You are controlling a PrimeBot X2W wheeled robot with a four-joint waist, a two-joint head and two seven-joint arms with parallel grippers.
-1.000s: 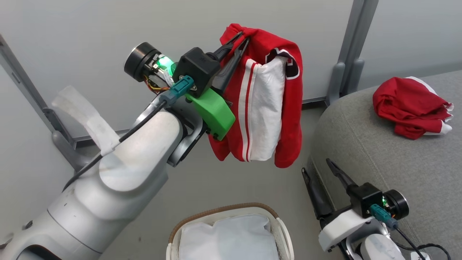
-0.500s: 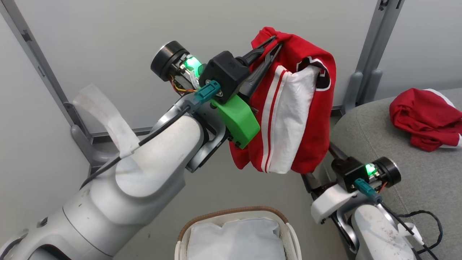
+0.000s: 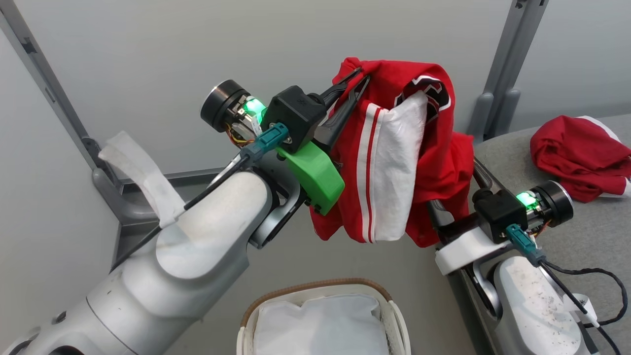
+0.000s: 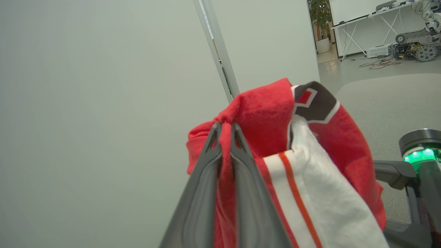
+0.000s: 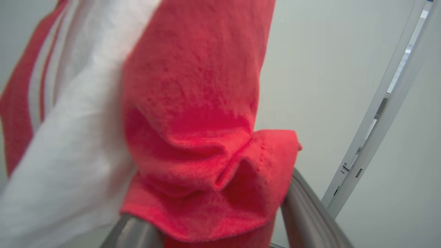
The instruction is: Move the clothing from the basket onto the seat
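Head view: red jersey (image 3: 389, 162) hangs lengthwise from the left tool (image 3: 364, 75)

With its white striped panel and dark lettering, the red jersey dangles with its long axis straight down. Its bunched top is pinched tight between the left tool's fingers (image 4: 206, 165). Spread wide, the right tool (image 5: 210, 199) straddles the lower red fold and touches it. Crumpled red shorts (image 3: 581, 155) lie on the grey woven seat (image 3: 601, 222) beyond the right tool. The white oval basket (image 3: 315, 285), brown-rimmed, sits below both tools.

We find the hanging jersey (image 3: 389, 162) blocking the centre, its lower fold lying between our right gripper's (image 3: 458, 197) spread fingers. At three o'clock the seat (image 3: 591, 231) is open, save a second red garment (image 3: 577, 155) at its far end. Our left arm (image 3: 187, 256) bars eight o'clock, the wall (image 3: 148, 49) and post (image 3: 498, 84) close twelve, and the basket (image 3: 315, 288) sits at six.
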